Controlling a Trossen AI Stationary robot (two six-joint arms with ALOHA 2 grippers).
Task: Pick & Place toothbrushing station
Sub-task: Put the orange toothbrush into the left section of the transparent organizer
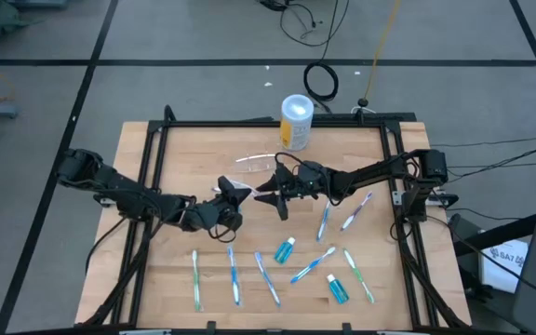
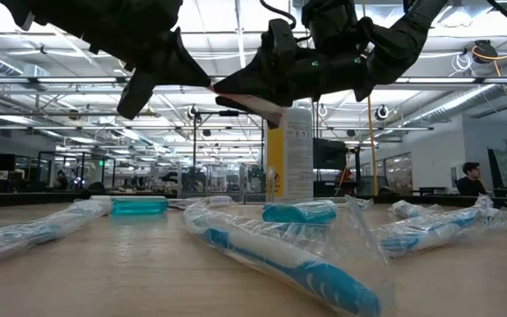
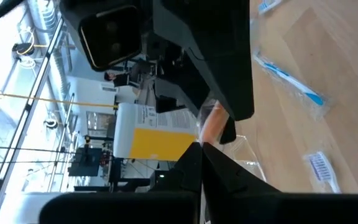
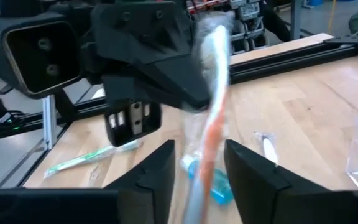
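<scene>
Beyond the tips of both jaws, toward the yellow container [image 1: 296, 121]: the clear cup [image 1: 257, 164], on the table, apparently on its side, with nothing visibly in it. Touched by neither gripper.

Judged an early stage: nothing placed so far. About seven wrapped brushes [image 1: 234, 275] and two small teal tubes [image 1: 285, 249] lying on the board on the near side of the jaws, well apart from the cup. Left to do, by that reckoning: the cup itself, then most of the loading.

In hand right now, a pass in mid-air. Between the two grippers, raised off the table: one wrapped toothbrush [image 4: 211, 124], orange in its handle, roughly level.

Left gripper [image 1: 235, 191]: jaws pressed together, clamped on the wrapped toothbrush, as far as the wrist views show; orange showing just past the tips.

Right gripper [image 1: 273, 194]: facing the left one, tips nearly meeting it. Jaws apart, one finger [image 4: 160, 165] on each side of the brush, with a gap showing on both sides, so astride it rather than gripping it. No firm contact to be made out.
</scene>
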